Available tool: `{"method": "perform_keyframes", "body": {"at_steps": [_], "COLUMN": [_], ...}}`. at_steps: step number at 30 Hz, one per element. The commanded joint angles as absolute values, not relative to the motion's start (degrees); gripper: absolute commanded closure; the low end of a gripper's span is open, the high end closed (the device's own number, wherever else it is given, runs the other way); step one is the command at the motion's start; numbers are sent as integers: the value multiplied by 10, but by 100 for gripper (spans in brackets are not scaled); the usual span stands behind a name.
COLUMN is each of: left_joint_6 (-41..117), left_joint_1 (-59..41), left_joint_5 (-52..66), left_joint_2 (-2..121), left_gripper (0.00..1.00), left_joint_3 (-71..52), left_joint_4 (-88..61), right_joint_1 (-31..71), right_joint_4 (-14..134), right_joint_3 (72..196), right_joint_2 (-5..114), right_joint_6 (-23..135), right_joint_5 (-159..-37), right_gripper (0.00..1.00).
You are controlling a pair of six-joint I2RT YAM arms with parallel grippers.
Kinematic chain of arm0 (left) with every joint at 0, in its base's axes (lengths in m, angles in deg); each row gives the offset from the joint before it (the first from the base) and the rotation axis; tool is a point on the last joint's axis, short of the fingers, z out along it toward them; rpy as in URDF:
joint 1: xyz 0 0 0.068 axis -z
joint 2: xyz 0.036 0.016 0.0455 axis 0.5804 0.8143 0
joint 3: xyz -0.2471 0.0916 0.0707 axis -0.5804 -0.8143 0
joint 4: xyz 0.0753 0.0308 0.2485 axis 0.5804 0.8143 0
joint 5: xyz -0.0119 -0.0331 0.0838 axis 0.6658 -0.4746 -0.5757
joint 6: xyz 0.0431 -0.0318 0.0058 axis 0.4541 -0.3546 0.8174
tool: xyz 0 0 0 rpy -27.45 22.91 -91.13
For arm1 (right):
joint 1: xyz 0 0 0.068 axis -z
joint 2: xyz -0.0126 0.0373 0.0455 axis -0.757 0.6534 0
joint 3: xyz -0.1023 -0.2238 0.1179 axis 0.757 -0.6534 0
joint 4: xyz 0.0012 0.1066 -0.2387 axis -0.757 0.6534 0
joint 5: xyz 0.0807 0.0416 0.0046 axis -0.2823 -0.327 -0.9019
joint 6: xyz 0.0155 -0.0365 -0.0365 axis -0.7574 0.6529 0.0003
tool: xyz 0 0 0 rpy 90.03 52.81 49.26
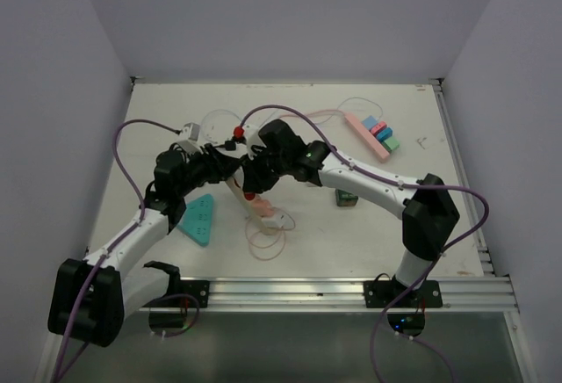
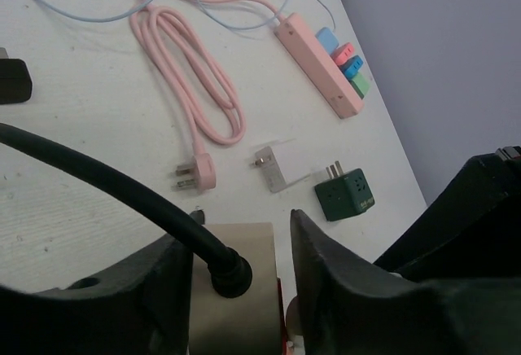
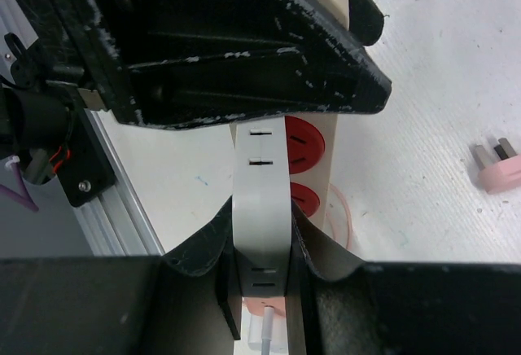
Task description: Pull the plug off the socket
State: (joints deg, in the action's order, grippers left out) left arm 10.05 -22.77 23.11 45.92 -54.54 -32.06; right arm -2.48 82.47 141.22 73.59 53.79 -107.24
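Centrally, top view: pale power strip (image 1: 263, 207), tilted, held between both arms. Right gripper (image 3: 262, 241): clenched on a white slotted plug in front of the strip, lower centre of its wrist view, just below red sockets (image 3: 304, 139). Left gripper (image 2: 240, 229): fingers either side of the strip's other end, bottom of its wrist view; whether pressing or loose, cannot tell. Strip's black cord: coming out of its end between those fingers, arching to the left edge. Beyond, on table (image 2: 81, 62): pink extension lead (image 2: 317, 74) upper right; green adapter (image 2: 344, 195), white adapter (image 2: 285, 165), pink plug (image 2: 198, 176) mid-frame.
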Motion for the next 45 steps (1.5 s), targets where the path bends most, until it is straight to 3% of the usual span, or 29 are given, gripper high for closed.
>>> {"method": "perform_keyframes", "body": {"at_steps": [1,2,4,5,7,21,30,37,45], "left_joint_6": [119,122,137,145,166,288,260,247,240], "left_joint_1": [-215,-215,-215,-215,-215,-215,-215,-215,-215], "left_joint_5": [212,208,192,184,159,-12,65,109,125], "left_joint_2": [449,448,446,443,440,436,419,397,369], "left_gripper": [56,69,82,93,100,100,100,100,100], "left_joint_3": [-555,-552,-542,-537,-523,-381,-341,-341,-370], "left_joint_4": [-321,-315,-297,-287,-268,-61,-47,-31,-24], "right_joint_1": [-34,-35,-37,-37,-38,-38,-7,75,107], "right_joint_4": [784,786,788,789,796,855,882,730,627], "right_joint_3": [1415,1411,1404,1395,1386,1294,1213,1038,1014], "right_joint_2": [690,688,681,671,659,501,455,443,530], "right_joint_6": [525,524,521,519,511,464,427,319,293], "right_joint_5": [-1085,-1084,-1081,-1080,-1072,-992,-892,-1006,-1089], "right_gripper": [100,100,100,100,100,100,100,100,100]}}
